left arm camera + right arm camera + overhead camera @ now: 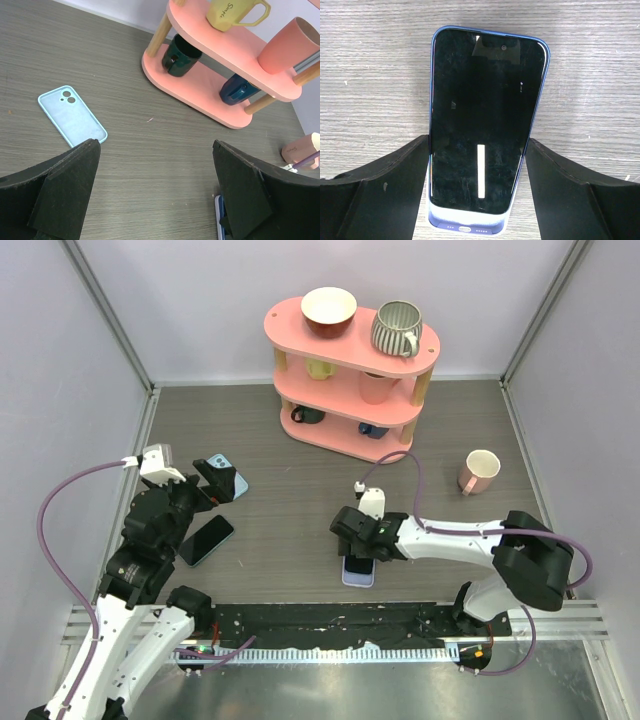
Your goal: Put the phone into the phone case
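Observation:
A black-screened phone [485, 110] lies on the table with its top end inside a blue-lavender phone case [470, 222]; the case's bottom end shows bare below the phone. My right gripper [477, 145] straddles the phone, its fingers against both long sides. In the top view the gripper [357, 552] hides the phone's upper part, and the case [358, 575] shows below it. My left gripper [213, 483] is open and empty above the table. An empty light blue case [72, 116] lies just beyond its left finger.
A second black phone [206, 540] lies near the left arm. A pink three-tier shelf [350, 370] with mugs and a bowl stands at the back. A pink mug [480, 470] stands at the right. Walls enclose the table.

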### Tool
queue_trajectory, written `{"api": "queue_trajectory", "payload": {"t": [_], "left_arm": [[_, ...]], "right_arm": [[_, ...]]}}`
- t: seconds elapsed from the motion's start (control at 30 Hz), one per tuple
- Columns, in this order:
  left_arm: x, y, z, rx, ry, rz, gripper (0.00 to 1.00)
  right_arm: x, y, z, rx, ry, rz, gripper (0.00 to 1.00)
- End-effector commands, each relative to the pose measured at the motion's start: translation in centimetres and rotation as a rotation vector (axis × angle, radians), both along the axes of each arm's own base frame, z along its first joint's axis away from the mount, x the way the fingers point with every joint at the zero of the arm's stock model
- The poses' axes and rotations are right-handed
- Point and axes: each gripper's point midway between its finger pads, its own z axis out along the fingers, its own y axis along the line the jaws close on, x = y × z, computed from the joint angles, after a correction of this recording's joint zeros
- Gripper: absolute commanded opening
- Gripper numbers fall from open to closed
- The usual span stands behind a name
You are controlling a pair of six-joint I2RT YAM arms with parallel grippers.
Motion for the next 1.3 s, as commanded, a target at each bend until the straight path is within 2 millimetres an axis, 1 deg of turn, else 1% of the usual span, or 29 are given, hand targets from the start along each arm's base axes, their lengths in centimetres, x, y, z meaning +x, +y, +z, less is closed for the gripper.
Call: {"api": "queue_trajectory", "payload": {"t": [0.0, 0.17, 0.27, 0.37, 0.4, 0.43, 0.47, 0.5, 0.53, 0.6, 0.63, 0.67, 0.7, 0.73, 0.77, 0.8, 0.83, 0.87, 0.9, 0.93, 0.97, 1.0, 1.03, 1.07, 1.1, 1.13, 1.2, 1.23, 1.27], "left_arm": [[0.3, 0.0, 0.5, -0.02, -0.019, 0.011, 1.0], [0.4, -0.4, 0.2, -0.019, -0.012, -0.01, 1.0], [0.2, -1.1, -0.3, -0.018, 0.011, -0.044, 1.0], [-0.6, -2.0, -1.7, -0.041, 0.073, -0.096, 0.98], [-0.9, -2.4, -2.9, -0.057, 0.115, -0.112, 0.98], [-1.2, -2.8, -3.5, -0.063, 0.137, -0.13, 0.97], [-1.9, -3.8, -4.6, -0.069, 0.183, -0.192, 0.95], [-2.1, -4.1, -5.3, -0.075, 0.211, -0.209, 0.92], [-2.6, -4.9, -5.9, -0.089, 0.243, -0.253, 0.83], [-4.1, -6.5, -7.5, -0.128, 0.325, -0.349, 0.75], [-4.7, -7.4, -8.0, -0.185, 0.365, -0.378, 0.67], [-5.0, -8.3, -8.9, -0.225, 0.389, -0.417, 0.62], [-6.3, -9.9, -9.0, -0.283, 0.421, -0.521, 0.56], [-6.6, -10.6, -9.4, -0.362, 0.468, -0.53, 0.39], [-6.9, -11.3, -10.3, -0.392, 0.484, -0.554, 0.31], [-7.1, -11.6, -10.6, -0.41, 0.491, -0.562, 0.24], [-7.1, -11.5, -10.8, -0.41, 0.479, -0.557, 0.13], [-7.4, -11.5, -11.8, -0.398, 0.495, -0.548, 0.08], [-7.3, -11.4, -12.1, -0.396, 0.494, -0.535, 0.03], [-7.3, -11.3, -12.5, -0.398, 0.499, -0.525, 0.0], [-7.4, -11.6, -13.1, -0.422, 0.515, -0.526, 0.0], [-7.5, -11.9, -13.4, -0.434, 0.521, -0.534, 0.0], [-7.6, -12.2, -13.7, -0.447, 0.533, -0.542, 0.0], [-7.9, -12.9, -14.8, -0.44, 0.569, -0.559, 0.01], [-8.0, -13.2, -15.5, -0.426, 0.586, -0.558, 0.0], [-8.1, -13.5, -16.0, -0.408, 0.604, -0.558, 0.0], [-8.8, -14.9, -17.8, -0.353, 0.662, -0.577, 0.0], [-9.2, -15.6, -18.3, -0.337, 0.684, -0.593, 0.0], [-9.9, -17.0, -18.0, -0.325, 0.672, -0.643, 0.0]], "right_arm": [[0.0, 1.0, 0.7, 0.036, -0.018, -0.029, 0.75], [-0.2, 0.9, 1.6, 0.054, -0.018, -0.043, 0.82], [-0.4, 1.0, 2.1, 0.071, -0.012, -0.048, 0.91], [-0.6, 0.7, 2.3, 0.054, 0.002, -0.052, 0.94], [-0.7, 0.7, 2.4, 0.055, 0.005, -0.05, 0.94], [-0.8, 0.7, 2.5, 0.053, 0.009, -0.049, 0.94], [-0.9, 0.4, 2.8, 0.048, 0.01, -0.049, 0.94], [-0.7, 0.4, 3.5, 0.047, -0.001, -0.049, 0.94], [-0.6, 0.3, 4.0, 0.047, -0.012, -0.045, 0.94], [-0.1, 0.2, 6.1, 0.061, -0.057, -0.024, 0.92], [0.5, -0.4, 6.8, 0.023, -0.091, 0.021, 0.91], [1.4, -1.0, 7.4, 0.012, -0.109, 0.023, 0.86], [2.2, -1.2, 8.6, 0.014, -0.134, 0.041, 0.82], [2.9, -1.6, 9.2, -0.024, -0.153, 0.095, 0.78], [4.2, -2.5, 9.8, -0.038, -0.165, 0.092, 0.69], [5.1, -2.5, 10.6, -0.036, -0.179, 0.124, 0.64], [5.5, -2.4, 10.7, -0.031, -0.176, 0.167, 0.57], [7.0, -3.5, 11.2, -0.077, -0.212, 0.19, 0.53], [7.6, -3.9, 11.2, -0.101, -0.225, 0.209, 0.48], [8.1, -4.2, 11.0, -0.127, -0.229, 0.245, 0.39], [8.7, -4.2, 11.2, -0.152, -0.243, 0.314, 0.37], [9.5, -4.5, 11.4, -0.151, -0.245, 0.33, 0.36], [9.8, -4.3, 11.4, -0.147, -0.239, 0.365, 0.34], [10.0, -4.1, 11.4, -0.144, -0.232, 0.404, 0.34], [10.5, -3.9, 11.7, -0.154, -0.24, 0.476, 0.33], [10.7, -4.0, 11.6, -0.17, -0.244, 0.5, 0.3], [11.6, -4.1, 10.9, -0.24, -0.264, 0.577, 0.26], [12.1, -4.2, 10.6, -0.25, -0.26, 0.583, 0.22], [12.4, -4.2, 9.7, -0.257, -0.234, 0.593, 0.19]]}}
